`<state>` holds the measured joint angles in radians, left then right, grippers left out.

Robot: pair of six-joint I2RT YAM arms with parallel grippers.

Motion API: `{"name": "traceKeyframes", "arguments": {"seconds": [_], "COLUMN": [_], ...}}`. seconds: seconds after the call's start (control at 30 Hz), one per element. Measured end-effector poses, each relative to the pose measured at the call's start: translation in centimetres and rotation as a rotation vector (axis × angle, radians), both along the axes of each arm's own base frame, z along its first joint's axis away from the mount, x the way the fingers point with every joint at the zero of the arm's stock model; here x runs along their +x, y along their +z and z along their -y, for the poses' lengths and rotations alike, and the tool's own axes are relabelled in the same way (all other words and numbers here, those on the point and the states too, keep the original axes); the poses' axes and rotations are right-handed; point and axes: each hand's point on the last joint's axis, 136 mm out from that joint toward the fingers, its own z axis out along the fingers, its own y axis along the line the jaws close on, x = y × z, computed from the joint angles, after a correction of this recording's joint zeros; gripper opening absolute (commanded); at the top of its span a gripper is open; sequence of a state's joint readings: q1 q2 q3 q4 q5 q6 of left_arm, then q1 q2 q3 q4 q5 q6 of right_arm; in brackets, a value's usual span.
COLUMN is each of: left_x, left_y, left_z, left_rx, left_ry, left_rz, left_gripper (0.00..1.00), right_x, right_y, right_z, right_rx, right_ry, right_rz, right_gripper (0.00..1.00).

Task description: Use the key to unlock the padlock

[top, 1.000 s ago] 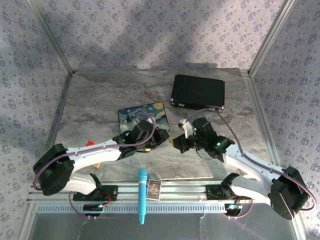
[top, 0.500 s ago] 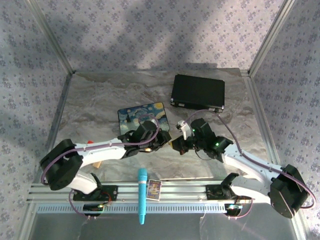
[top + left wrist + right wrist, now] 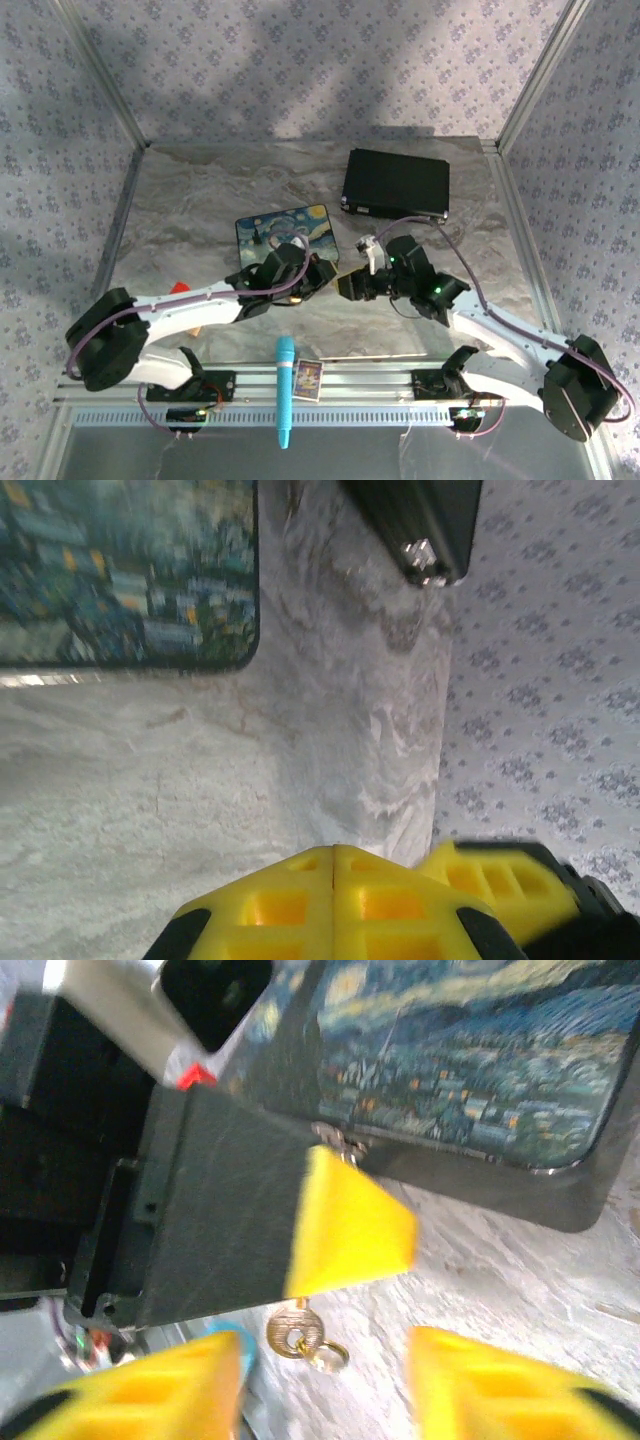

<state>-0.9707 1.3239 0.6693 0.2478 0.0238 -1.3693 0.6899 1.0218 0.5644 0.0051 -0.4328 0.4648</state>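
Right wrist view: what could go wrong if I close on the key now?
The key sits half hidden behind the shut left end effector, so closing the open right end effector could strike it instead of gripping. Its small ring may snag or skid on the table.

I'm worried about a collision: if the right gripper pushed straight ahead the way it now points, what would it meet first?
Probably the small brass-coloured key, which sits in line with the gap of the right gripper, just below the yellow finger of the left gripper. Depth is unclear.
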Motion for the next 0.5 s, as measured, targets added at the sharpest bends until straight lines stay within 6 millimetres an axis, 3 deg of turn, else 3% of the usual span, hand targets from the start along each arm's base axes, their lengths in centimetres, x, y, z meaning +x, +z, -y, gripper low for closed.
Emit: {"name": "traceKeyframes", "arguments": {"seconds": [0.17, 0.3, 0.5], "left_x": [0.9, 1.7, 1.4], "left_y": [4.9, 9.3, 12.8], "left_z": [-2.1, -3.1, -2.3], "left_rx": [-0.025, -0.089, -0.186], "left_ry": [0.038, 0.049, 0.002], "left_rz": [0.206, 0.359, 0.472], "left_gripper": [0.00, 0.00, 0.00], "right_x": [1.8, 2.5, 1.7], "right_y": [3.2, 7.3, 11.5], "right_z": [0.3, -0.4, -1.4], "right_rx": [0.199, 0.371, 0.541], "right_ry": [-0.115, -0.129, -0.040], "right_rz": [-0.009, 0.019, 0.044], "right_gripper": [0.97, 0.68, 0.47]}}
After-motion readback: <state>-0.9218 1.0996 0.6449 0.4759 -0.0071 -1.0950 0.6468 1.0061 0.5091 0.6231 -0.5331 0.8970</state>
